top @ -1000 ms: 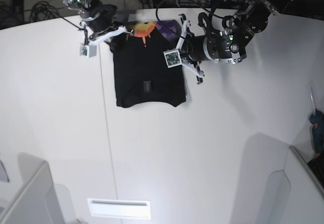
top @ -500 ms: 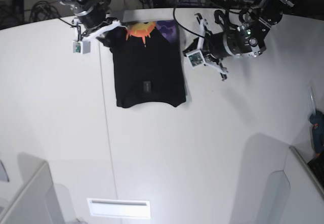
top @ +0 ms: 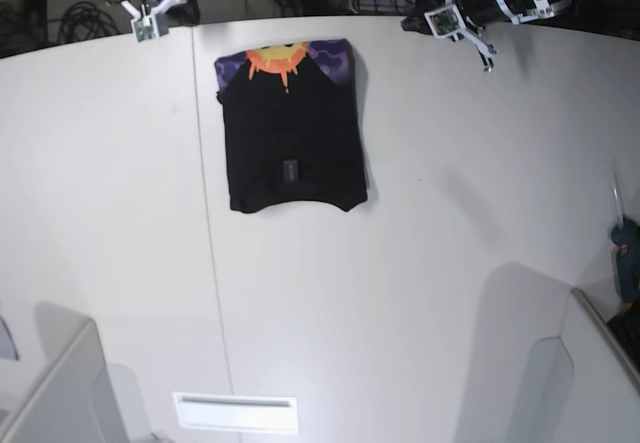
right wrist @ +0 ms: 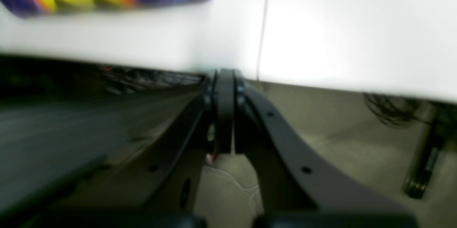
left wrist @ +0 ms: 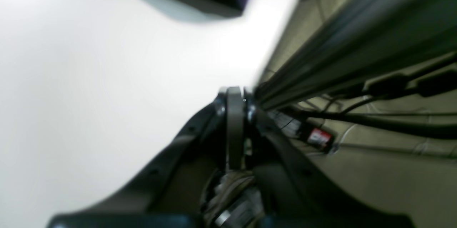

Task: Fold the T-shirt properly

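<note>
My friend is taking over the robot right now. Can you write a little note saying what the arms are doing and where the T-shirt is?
Left end effector: shut, empty, raised at the far edge of the table, apart from the cloth.
Right end effector: shut, empty, at the far edge on the other side.
T-shirt: lying flat as a folded rectangle, black face up, with a strip of sunburst print showing along its far edge.
Done: it looks folded, and nothing is held.
Left: perhaps only a check that the edges are tidy.

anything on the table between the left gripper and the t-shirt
Nothing: in the base view only bare white table lies between the left gripper and the T-shirt.
</note>
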